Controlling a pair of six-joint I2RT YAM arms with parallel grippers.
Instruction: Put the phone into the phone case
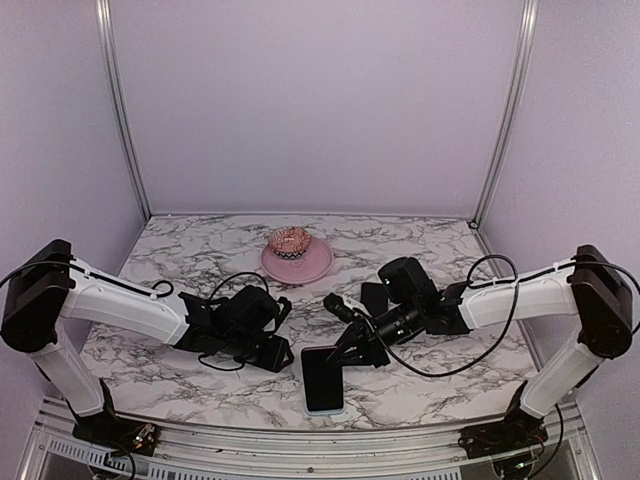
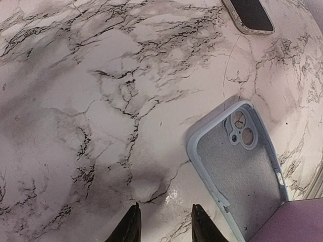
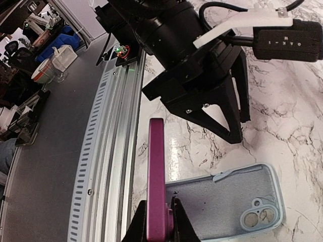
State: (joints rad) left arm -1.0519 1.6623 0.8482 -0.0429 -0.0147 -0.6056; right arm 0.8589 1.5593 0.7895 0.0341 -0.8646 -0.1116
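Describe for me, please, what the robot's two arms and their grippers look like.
The left arm and right arm each have smooth white shell links between bulky black joint housings, with thin black cables looping loosely alongside. The left gripper and right gripper are all black, ending in slim tapered jaws. A black box on the left wrist bears small white lettering.

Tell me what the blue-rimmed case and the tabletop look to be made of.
The blue-rimmed case: probably soft silicone or rubbery plastic, matte pale-blue rim, with grey speckled lining that looks like felt or microfibre. The tabletop: white with dark veins like marble, glossy by its reflections; real stone or printed laminate cannot be told.
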